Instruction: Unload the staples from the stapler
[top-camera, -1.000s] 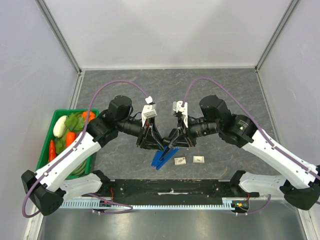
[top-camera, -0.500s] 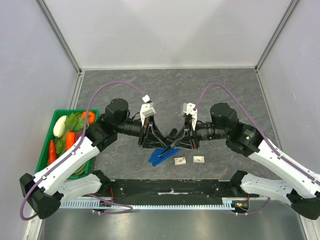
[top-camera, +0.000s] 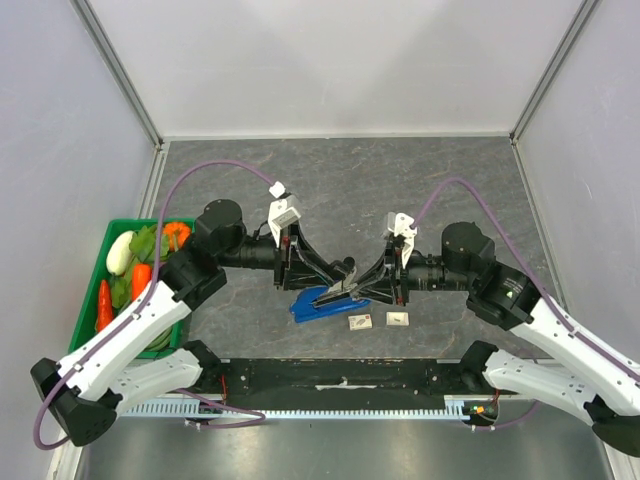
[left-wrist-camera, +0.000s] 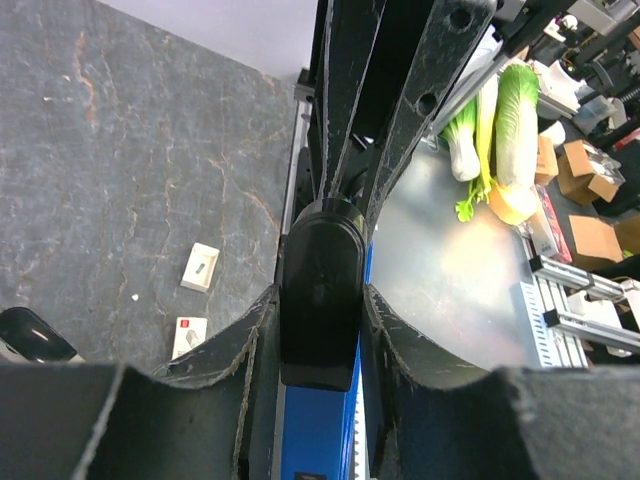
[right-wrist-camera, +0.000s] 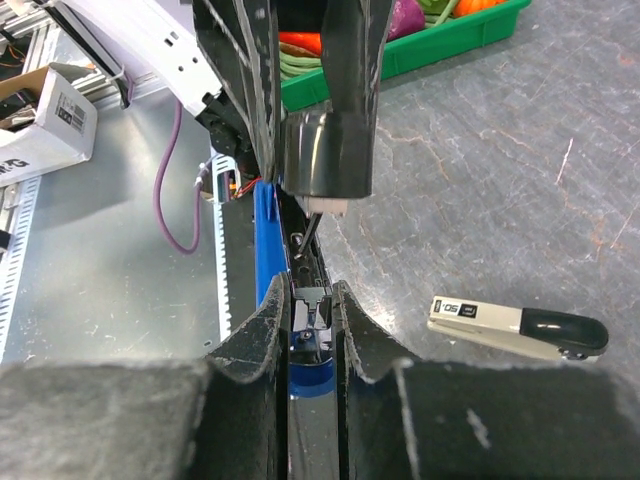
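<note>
Left gripper (left-wrist-camera: 320, 300): clenched. Its fingers (left-wrist-camera: 245, 340) press both flanks of the black top cover (left-wrist-camera: 320, 255) of the blue stapler (top-camera: 315, 308). The cover is pinned right between the fingertips, and the blue base runs out below it and away from the wrist.

Right gripper (right-wrist-camera: 307, 300): clenched on the same stapler from the opposite side. The fingertips (right-wrist-camera: 268, 320) bracket the blue base and the metal staple channel (right-wrist-camera: 305, 262) at the end nearest this wrist. The rest of the body runs straight ahead of the jaws.

Stapler is hinged open. In the right wrist view the black cover sits raised ahead of and above the right fingertips. The channel is exposed beneath it. Cannot tell whether staples sit in the channel.

Top view: left gripper (top-camera: 345, 272) and right gripper (top-camera: 350, 292) meet tip to tip over the stapler, the left just above the right. The blue base is high over the table (top-camera: 420, 180), under both tips.

Near the right gripper, on its base side, are one small white box (top-camera: 360, 322) and a second small white box (top-camera: 397, 319), apart from each other.

A cream stapler with a black end (right-wrist-camera: 515, 328) lies flat on the table, right of the right fingertips in that wrist view.

A green basket of vegetables (top-camera: 135, 221) sits well behind the left gripper, beside that arm.
</note>
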